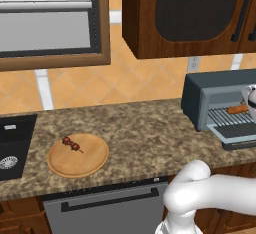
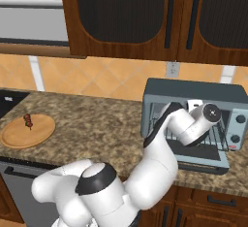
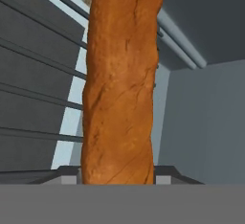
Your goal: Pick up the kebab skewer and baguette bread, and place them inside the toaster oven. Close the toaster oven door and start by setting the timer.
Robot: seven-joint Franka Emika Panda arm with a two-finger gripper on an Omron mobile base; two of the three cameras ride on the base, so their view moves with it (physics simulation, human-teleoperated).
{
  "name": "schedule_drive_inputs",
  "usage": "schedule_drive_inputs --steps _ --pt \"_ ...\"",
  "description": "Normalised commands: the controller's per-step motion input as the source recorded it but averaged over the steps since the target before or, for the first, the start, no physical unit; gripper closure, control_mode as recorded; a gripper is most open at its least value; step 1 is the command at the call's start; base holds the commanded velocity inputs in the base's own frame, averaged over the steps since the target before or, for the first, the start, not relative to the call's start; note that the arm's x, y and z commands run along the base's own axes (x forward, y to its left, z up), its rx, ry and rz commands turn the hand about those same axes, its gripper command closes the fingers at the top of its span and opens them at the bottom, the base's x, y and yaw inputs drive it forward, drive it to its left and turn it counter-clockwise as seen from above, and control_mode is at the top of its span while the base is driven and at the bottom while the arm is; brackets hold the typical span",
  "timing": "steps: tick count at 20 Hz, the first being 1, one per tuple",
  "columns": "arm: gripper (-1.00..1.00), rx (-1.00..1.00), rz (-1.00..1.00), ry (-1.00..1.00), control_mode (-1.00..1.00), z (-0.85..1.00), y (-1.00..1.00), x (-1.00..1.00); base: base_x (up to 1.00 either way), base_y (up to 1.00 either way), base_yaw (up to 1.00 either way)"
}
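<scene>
The left base view is taken from behind and to the left of the white arm, looking forward and down over the speckled brown stone counter; the boxy blue-grey toaster oven is cut by its right edge. The right base view is taken from behind on the right, nearer the oven. Both views share the counter, the round wooden plate and the orange tiled wall. The hand view is set very close inside the oven, along the orange-brown elongated loaf above the wire rack.
</scene>
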Motion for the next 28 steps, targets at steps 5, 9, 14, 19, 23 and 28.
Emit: schedule_drive_inputs --steps 5,9,14,19,23,28 --pt "-1.00 0.00 0.00 0.00 -1.00 -0.15 0.00 0.03 0.00 0.00 0.00" --pt "-1.00 0.00 0.00 0.00 -1.00 -0.11 -0.03 0.00 0.00 0.00 0.00" --pt "-1.00 0.00 0.00 0.00 -1.00 -0.05 -0.02 -0.05 0.00 0.00 0.00" --pt "-1.00 0.00 0.00 0.05 -1.00 0.41 0.00 -0.52 0.00 0.00 0.00" --pt "-1.00 0.00 0.00 0.11 -1.00 0.49 0.04 -0.75 0.00 0.00 0.00" --pt "-1.00 0.00 0.01 0.13 -1.00 0.26 0.67 -0.98 0.00 0.00 0.00"
